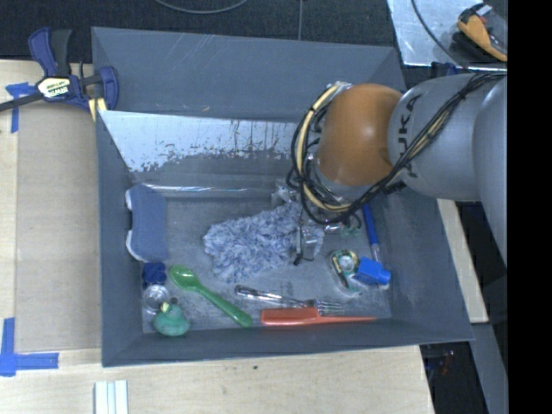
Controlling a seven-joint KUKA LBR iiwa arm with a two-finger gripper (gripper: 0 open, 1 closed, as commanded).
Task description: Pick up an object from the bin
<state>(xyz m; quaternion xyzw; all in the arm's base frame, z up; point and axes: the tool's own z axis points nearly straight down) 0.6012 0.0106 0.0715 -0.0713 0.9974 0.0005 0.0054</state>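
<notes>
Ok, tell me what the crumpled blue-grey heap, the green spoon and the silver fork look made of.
The crumpled blue-grey heap looks like soft cloth, matte, by its folds and mottled pattern. The green spoon is likely plastic, smooth and glossy, in one bright colour. The silver fork is probably metal, by its grey glints, though too thin to be sure.

Blues, greens and one orange streak inside a dull grey metal bin (259,345).
The crumpled blue-grey cloth (246,241) is mottled with pale flecks. The long plastic spoon (207,293) is bright green, like the small round lump (171,322) near its bowl. The slim fork handle (319,319) is silver. The dark blue soft pad (148,221) shows a white edge, and the small plastic block (374,273) is vivid blue. The arm's rounded wrist cover (358,136) is brownish orange, ringed by black and yellow cables (304,145).
</notes>
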